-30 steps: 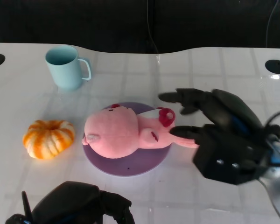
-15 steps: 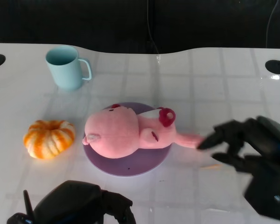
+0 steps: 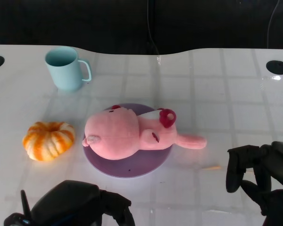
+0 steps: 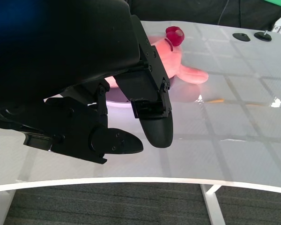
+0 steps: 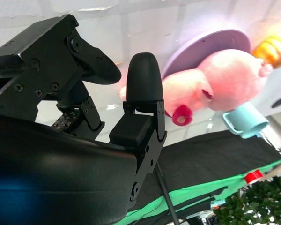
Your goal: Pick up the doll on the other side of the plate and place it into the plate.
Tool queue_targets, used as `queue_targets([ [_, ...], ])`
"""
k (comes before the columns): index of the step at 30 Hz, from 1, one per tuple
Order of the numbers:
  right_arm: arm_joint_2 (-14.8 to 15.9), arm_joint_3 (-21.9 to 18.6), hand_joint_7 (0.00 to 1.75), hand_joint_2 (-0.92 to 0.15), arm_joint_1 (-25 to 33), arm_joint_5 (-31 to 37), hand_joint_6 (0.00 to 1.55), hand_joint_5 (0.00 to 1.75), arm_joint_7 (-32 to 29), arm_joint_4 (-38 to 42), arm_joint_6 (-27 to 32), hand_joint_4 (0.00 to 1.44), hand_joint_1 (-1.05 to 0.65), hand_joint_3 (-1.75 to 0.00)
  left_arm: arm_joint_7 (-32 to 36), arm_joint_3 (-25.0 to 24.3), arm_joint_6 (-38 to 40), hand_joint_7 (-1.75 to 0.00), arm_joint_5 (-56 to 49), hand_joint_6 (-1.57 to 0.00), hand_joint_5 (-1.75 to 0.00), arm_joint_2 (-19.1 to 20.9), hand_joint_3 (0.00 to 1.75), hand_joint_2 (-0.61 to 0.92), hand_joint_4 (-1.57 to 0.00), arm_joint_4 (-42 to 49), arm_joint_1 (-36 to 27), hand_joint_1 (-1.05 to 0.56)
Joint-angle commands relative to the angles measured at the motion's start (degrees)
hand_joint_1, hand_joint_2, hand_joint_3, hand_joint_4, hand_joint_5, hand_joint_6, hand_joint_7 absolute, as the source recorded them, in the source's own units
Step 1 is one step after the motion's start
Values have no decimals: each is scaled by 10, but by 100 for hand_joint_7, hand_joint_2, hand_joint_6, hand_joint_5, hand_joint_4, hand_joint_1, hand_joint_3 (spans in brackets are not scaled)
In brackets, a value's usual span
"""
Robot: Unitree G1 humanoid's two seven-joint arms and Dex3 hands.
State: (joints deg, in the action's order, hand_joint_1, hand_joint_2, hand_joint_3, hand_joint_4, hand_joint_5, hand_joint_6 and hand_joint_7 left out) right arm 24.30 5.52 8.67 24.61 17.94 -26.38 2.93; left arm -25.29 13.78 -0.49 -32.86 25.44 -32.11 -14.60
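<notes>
Black right hand now clear of doll

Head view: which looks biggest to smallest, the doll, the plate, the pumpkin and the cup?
1. Doll, though the plate looks close to it and is partly hidden underneath, so that order is unsure.
2. Plate.
3. Pumpkin.
4. Cup, though it sits farther from the camera, which may shrink it.
</notes>
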Motion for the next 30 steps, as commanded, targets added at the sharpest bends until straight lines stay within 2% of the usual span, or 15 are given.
queue_targets([
  [1, -1, 1, 149, -35, -1, 10, 78, 175, -15, 20, -7, 86, -4, -128, -3, -8, 1, -56, 5, -90, -119, 10, 26, 92, -74, 1, -1, -18],
  [12, -11, 21, 142, -35, -11, 47, 78, 171, -40, 52, -7, 82, -8, -125, -2, -15, -5, -57, 15, -89, -119, 19, 27, 92, -72, 6, -7, -19],
  [17, -10, 23, 143, -37, -13, 47, 77, 174, -34, 53, -4, 82, -7, -122, 0, -18, -11, -56, 19, -88, -108, 21, 27, 92, -74, 10, -9, -21],
  [21, -9, 25, 136, -39, -13, 50, 80, 172, -26, 47, 7, 83, -8, -117, -5, -15, 1, -57, 16, -89, -110, 18, 26, 92, -77, 3, -7, -19],
  [30, -9, 27, 134, -39, -15, 55, 81, 171, -21, 46, 9, 82, -9, -118, -7, -15, 13, -58, 24, -89, -116, 16, 26, 92, -73, -2, -5, -18],
])
